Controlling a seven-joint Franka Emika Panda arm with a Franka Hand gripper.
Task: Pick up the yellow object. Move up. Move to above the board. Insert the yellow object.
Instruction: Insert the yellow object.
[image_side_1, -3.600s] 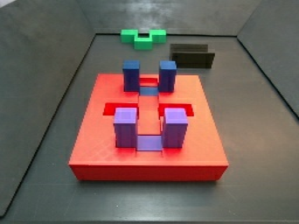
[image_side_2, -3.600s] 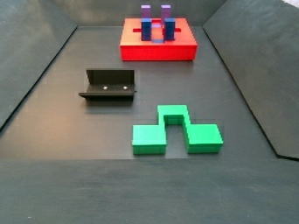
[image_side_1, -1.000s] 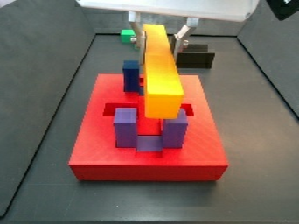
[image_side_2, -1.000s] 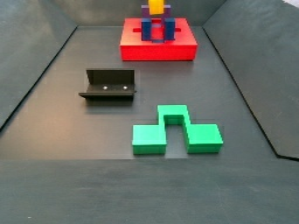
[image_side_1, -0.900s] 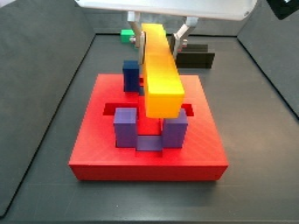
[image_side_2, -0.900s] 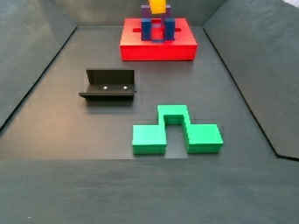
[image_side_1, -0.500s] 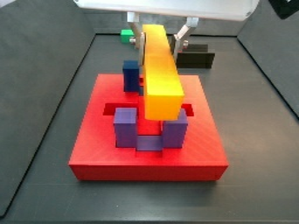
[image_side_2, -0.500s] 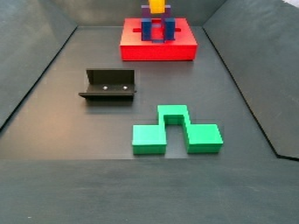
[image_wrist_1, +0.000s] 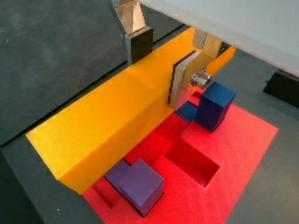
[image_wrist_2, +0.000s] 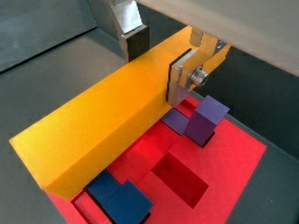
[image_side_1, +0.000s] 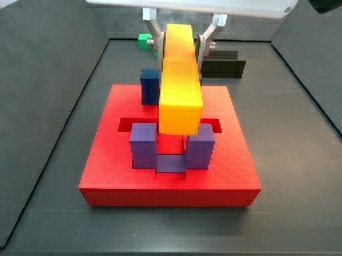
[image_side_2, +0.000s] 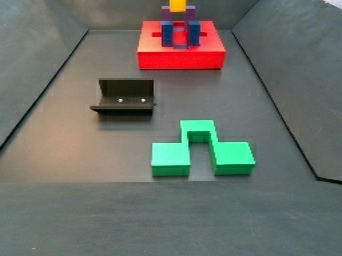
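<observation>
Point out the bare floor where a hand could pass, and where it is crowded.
Bare floor lies between the board and the fixture, and in front of the green block. Crowded: above the board, where the gripper holds the yellow object over the posts.

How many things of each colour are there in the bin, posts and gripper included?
Yellow: 1, the bar, held in the gripper above the board.
Red: 1, the board.
Blue posts: 2.
Purple posts: 2.
Green: 1, the block.
Black: 1, the fixture.
Silver: 1, the gripper.
Total: 9.
</observation>
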